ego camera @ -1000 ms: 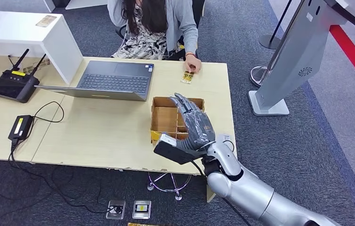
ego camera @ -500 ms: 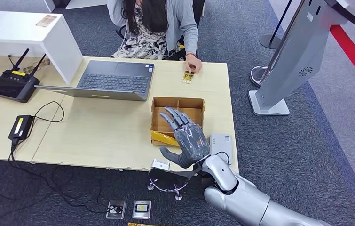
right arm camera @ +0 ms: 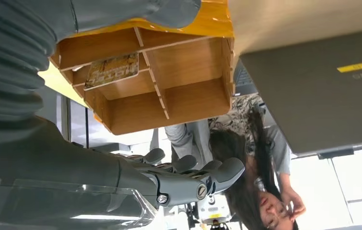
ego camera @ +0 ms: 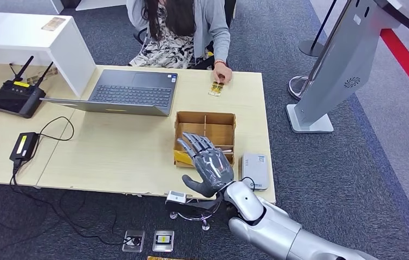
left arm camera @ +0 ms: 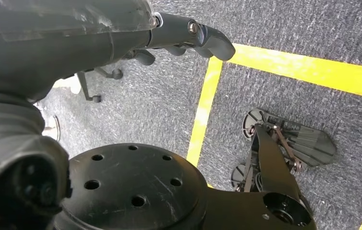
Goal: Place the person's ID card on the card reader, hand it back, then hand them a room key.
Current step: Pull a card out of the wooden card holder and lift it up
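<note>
Head view: the right hand (ego camera: 208, 168) hovered with fingers spread and empty over the box (ego camera: 205, 138); the ID card (ego camera: 216, 89) lay on the counter (ego camera: 115, 151) under the person's hand (ego camera: 223, 75), well apart. Thin, stiff, light: pinch its edges.

Left wrist view: the left hand (left arm camera: 121, 33) hung over carpet, fingers extended, empty.

Right wrist view: a card (right arm camera: 112, 70) lay in one box compartment.
</note>
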You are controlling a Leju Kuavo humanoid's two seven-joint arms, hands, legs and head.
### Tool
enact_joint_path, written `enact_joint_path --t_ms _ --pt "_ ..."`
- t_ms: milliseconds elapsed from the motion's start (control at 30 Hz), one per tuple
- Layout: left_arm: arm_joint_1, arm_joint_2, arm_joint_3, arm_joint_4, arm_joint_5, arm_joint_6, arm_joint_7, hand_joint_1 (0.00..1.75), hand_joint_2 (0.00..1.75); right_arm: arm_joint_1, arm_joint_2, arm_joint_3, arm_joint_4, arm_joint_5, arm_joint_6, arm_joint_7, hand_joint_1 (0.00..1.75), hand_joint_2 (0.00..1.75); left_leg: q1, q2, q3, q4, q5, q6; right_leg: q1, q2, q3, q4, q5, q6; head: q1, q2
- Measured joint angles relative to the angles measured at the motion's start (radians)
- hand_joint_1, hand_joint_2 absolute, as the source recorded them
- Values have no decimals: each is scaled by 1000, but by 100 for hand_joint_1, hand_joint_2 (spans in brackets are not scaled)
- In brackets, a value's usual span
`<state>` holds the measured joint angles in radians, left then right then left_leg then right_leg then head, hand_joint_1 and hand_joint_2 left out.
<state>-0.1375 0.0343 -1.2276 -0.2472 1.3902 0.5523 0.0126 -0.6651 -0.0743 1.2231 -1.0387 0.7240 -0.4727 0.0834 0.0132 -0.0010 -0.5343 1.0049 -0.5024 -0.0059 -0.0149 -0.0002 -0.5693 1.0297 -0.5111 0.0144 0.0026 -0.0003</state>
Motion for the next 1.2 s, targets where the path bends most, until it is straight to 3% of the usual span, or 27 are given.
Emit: enact_joint_path --t_ms 600,1200 --pt "-1 2 0 0 -29 -1 -44 0 0 -40 42 -11 55 165 94 111 0 175 0 0 0 0 0 0 0 0 0 0 0 0 0 0" --pt "-1 1 0 0 -38 6 -44 0 0 -50 50 -54 68 184 124 125 0 175 0 0 0 0 0 0 0 0 0 0 0 0 0 0"
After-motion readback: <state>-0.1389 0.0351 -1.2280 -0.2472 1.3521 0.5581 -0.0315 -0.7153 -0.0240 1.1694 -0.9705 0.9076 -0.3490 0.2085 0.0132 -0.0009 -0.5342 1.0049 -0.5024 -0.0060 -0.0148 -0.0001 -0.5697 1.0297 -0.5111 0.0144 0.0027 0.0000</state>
